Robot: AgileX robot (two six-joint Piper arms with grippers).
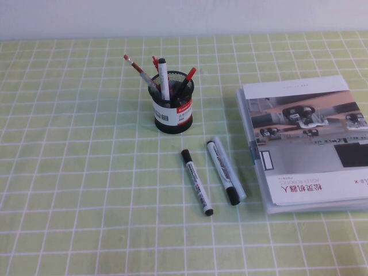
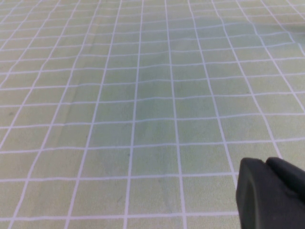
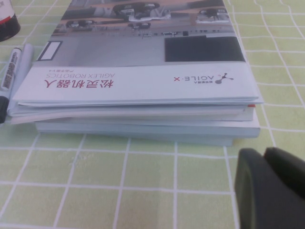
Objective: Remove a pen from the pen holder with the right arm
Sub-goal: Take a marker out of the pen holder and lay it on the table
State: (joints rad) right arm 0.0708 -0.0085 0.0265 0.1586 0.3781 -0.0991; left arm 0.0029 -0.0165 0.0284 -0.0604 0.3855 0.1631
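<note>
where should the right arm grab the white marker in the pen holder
Probably pinch the white marker on its bare upper barrel below the black cap, from straight above: it stands near upright, clear of the pen holder rim. The right tool, shut, hovers by the booklets; the left tool over the cloth.

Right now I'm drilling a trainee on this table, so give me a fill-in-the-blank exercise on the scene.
1. The pen holder stands to the ___ of the booklet stack.
2. A marker lies flat on the tablecloth, ___ the pen holder, not in it.
3. The right gripper, low near the booklet stack, is ___.
4. The left gripper hangs over the tablecloth; neither gripper shows in the ___ view.
Missing words: left; outside; shut; high.
</note>
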